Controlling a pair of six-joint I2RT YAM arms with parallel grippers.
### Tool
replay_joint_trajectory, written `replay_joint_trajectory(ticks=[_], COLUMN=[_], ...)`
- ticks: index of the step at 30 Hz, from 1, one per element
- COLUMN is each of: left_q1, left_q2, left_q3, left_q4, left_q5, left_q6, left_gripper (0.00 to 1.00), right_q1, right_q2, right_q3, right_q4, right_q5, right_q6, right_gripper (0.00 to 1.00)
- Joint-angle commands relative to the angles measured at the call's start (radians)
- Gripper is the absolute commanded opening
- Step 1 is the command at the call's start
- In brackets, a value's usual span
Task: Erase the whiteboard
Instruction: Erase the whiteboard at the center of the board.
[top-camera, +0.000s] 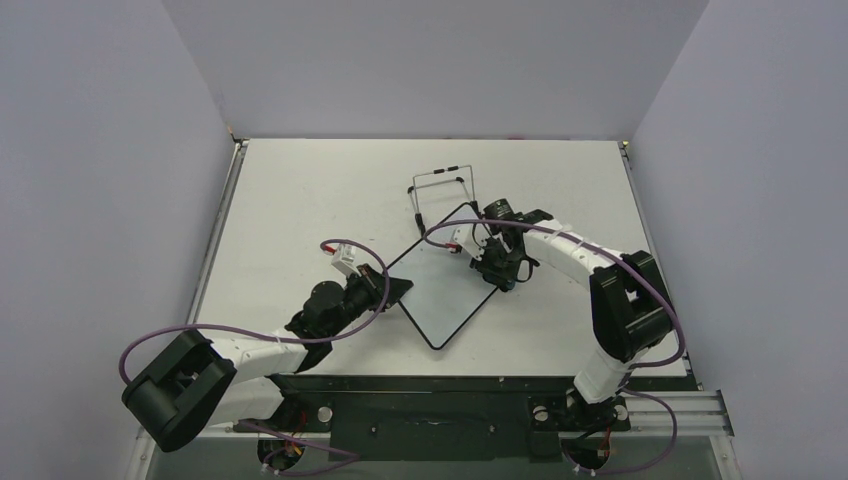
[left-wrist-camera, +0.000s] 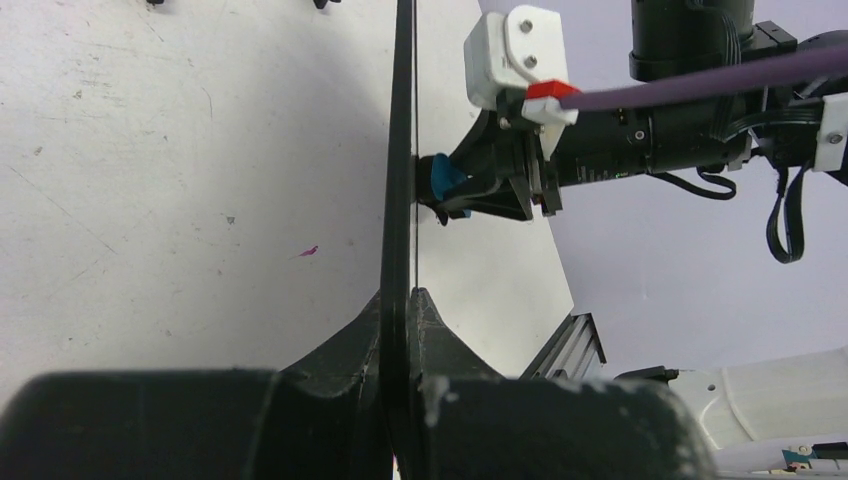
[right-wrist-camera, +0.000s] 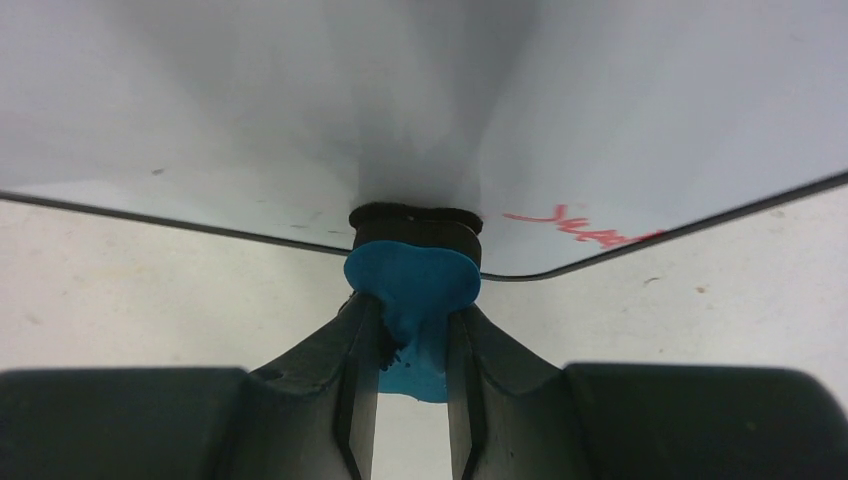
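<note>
- My right gripper (right-wrist-camera: 412, 322) has its fingers pinched on the blue eraser (right-wrist-camera: 410, 280), whose dark felt pad is pressed to the whiteboard (right-wrist-camera: 650, 110) right at a corner of its black frame
- The grip is only on the narrow blue body, so I judge a hard sideways stroke could twist the eraser in the fingers or pop it out
- With the pad this close to the rim, a stroke outward would run it off the board and onto the table (top-camera: 300, 190)
- Red writing (right-wrist-camera: 585, 225) sits just beside the pad, not yet wiped; if I sweep the wrong way I miss it
- The whiteboard lies mid-table between the two arms, turned like a diamond in the top view; I cannot tell whether it is flat on the table or lifted a little
- My left gripper (left-wrist-camera: 400, 320) is clamped on the thin edge at the opposite corner, so pressure from the eraser acts far from that hold and could swing or slip the board through the fingers
- The wire stand (top-camera: 442, 185) is near, just behind the right wrist; a wide stroke backward could knock it
</note>
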Motion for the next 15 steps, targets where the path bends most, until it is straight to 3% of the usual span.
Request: replay_joint_trajectory(ticks=[1, 5, 10, 15], left_q1=[-0.005, -0.005, -0.005, -0.004], left_q2=[-0.007, -0.013, -0.034, -0.048], left_q3=[0.045, 0.045, 0.044, 0.04], left_q4=[0.234, 0.227, 0.204, 0.198], left_q5=[0.026, 0.024, 0.021, 0.018], left_q6=[-0.031, -0.03, -0.026, -0.024], left_gripper=[0.0, 0.0, 0.0, 0.0], right_q1=[0.062, 0.058, -0.01, -0.054], right_q2=[-0.056, -0.045, 0.003, 0.052], right_q3=[-0.001, 0.082, 0.161, 0.127], right_q4=[-0.044, -0.017, 0.04, 0.026], right_q5=[-0.109, -0.142, -0.071, 0.02], right_q6=[-0.037, 0.034, 0.12, 0.093], right_gripper=[0.0, 0.0, 0.0, 0.0])
